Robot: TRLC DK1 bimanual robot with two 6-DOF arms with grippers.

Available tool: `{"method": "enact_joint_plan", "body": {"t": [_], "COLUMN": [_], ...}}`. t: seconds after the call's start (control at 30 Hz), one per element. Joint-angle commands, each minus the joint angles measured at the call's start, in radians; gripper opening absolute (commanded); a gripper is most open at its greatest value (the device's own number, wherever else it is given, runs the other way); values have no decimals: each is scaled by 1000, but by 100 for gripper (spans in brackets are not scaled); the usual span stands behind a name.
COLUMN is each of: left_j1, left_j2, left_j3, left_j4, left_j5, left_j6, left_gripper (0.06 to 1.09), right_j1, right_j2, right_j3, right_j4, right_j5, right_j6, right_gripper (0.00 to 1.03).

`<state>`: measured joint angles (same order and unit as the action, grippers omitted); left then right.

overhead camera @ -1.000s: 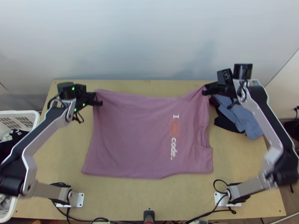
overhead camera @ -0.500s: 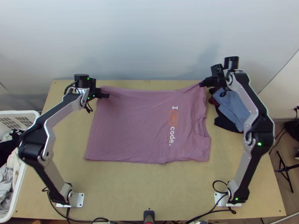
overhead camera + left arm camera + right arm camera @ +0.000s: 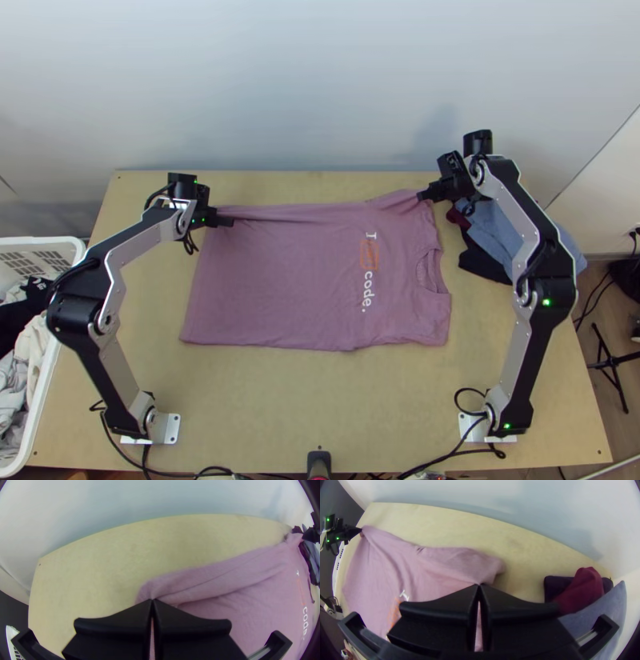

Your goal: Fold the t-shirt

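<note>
The mauve t-shirt (image 3: 280,280) lies spread sideways on the table, its neckline toward the right and its printed front up. At its far left corner my left gripper (image 3: 227,222) is shut on the cloth; in the left wrist view, the fingertips of the left gripper (image 3: 152,600) meet on the shirt (image 3: 213,580). My right gripper (image 3: 424,195) is shut on the far edge near the sleeve end. In the right wrist view, the closed right gripper (image 3: 480,586) pinches the shirt (image 3: 430,570), with a flap of cloth beyond its tips.
Folded blue, black and dark red clothes (image 3: 496,232) lie at the table's right edge, close to the right arm. A white laundry basket (image 3: 48,376) with garments stands at the left. Bare wood (image 3: 264,400) lies in front of the shirt.
Both grippers have come down, the right one also leftward, holding the cloth. The shirt's near edge shifted away from the table's front, then stayed; its far edge has sunk lower.
</note>
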<state>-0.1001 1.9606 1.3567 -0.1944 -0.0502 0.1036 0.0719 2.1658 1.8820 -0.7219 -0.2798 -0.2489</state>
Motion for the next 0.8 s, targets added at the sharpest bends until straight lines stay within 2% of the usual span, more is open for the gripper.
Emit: {"method": "enact_joint_plan", "body": {"t": [0.0,0.3,0.77], "left_j1": [-16,-50,40], "left_j2": [-98,-203,-209], "left_j3": [-77,-197,-242], "left_j4": [-48,-57,-54], "left_j5": [27,27,27], "left_j6": [22,30,50], "left_gripper": [10,10,10], "right_j1": [54,60,-18], "right_j2": [-144,-313,-405], "right_j3": [-187,-402,-529], "right_j4": [-31,-31,-30], "right_j5": [-2,-2,-2], "right_j6": [-4,10,7], "right_gripper": [3,3,3]}}
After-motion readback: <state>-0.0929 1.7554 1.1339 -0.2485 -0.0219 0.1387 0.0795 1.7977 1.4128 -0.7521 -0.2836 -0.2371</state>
